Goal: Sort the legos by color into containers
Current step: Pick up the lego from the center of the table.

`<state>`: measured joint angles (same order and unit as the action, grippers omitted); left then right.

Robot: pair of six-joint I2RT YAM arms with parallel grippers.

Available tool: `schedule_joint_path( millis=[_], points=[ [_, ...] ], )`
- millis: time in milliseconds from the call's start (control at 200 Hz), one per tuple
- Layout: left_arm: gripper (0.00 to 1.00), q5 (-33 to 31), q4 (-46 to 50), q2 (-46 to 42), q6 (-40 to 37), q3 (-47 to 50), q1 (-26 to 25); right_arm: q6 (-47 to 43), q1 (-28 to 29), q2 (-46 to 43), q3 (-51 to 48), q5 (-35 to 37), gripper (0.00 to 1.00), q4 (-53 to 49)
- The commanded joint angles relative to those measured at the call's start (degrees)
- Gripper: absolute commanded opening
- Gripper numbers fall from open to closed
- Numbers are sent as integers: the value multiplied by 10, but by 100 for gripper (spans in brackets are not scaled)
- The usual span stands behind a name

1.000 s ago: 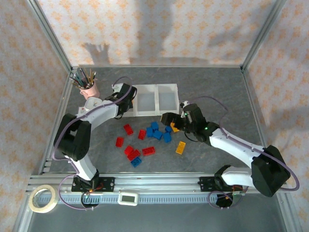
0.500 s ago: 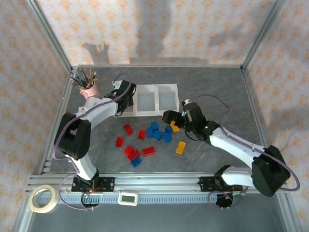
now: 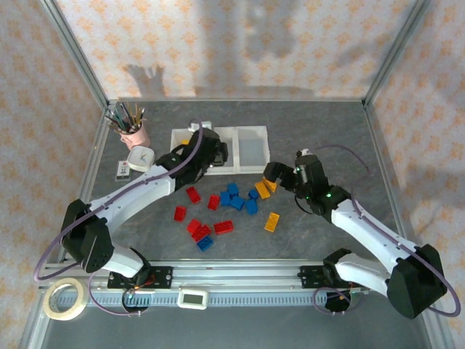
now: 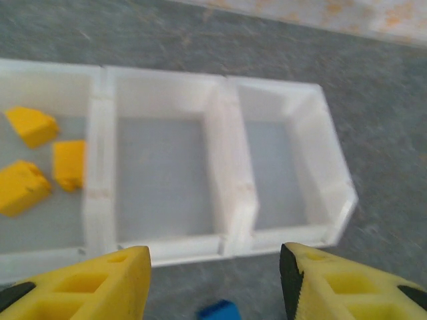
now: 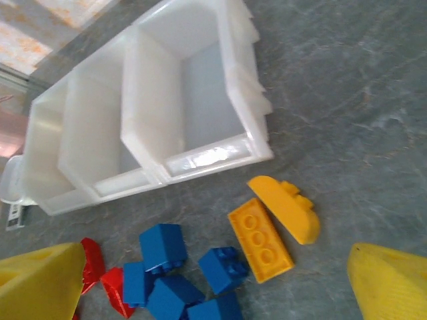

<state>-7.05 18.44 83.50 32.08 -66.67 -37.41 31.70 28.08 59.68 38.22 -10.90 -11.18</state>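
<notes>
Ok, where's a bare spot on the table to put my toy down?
Bare grey tabletop lies behind and right of the translucent white plastic bins. Crowded: the small red, blue and yellow-orange plastic bricks scattered in front of them.

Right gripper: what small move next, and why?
Probably move the right gripper further right, away from the yellow bricks on the table, to make room for the left one: its jaws stand open and empty, and other yellow bricks lie in the left bin.

Grey mottled tabletop (image 3: 349, 131) carries a row of three joined translucent white plastic bins (image 3: 251, 129) at centre rear, with a pink cup of pens (image 3: 136, 136) at rear left. In front of the bins, small red plastic bricks (image 3: 193, 195) lie left, blue plastic bricks (image 3: 233, 197) centre, yellow-orange plastic bricks (image 3: 272, 222) right.
</notes>
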Motion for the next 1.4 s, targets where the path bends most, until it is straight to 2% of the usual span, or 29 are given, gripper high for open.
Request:
schedule_joint_path(
  millis=[0,260,480,756,921,1151,1396],
  points=[
    [56,18,-19,5,50,3,-37,3,-11,-29,-20,20,100,-35],
    [59,12,-48,71,139,-40,-114,6,-51,-62,-45,18,100,-55],
    [63,0,-49,146,169,-106,-151,-5,-107,-59,-51,-4,100,-45],
    [67,-14,-25,249,189,-197,-177,-19,-194,-26,-60,-54,100,-12],
    [68,-51,26,322,189,-259,-186,-28,-228,-16,-58,-76,100,-7],
    [68,-85,60,380,198,-290,-188,-35,-261,-18,-66,-100,100,-3],
    [67,-105,83,425,199,-320,-188,-35,-264,-17,-71,-105,100,2]
  ],
)
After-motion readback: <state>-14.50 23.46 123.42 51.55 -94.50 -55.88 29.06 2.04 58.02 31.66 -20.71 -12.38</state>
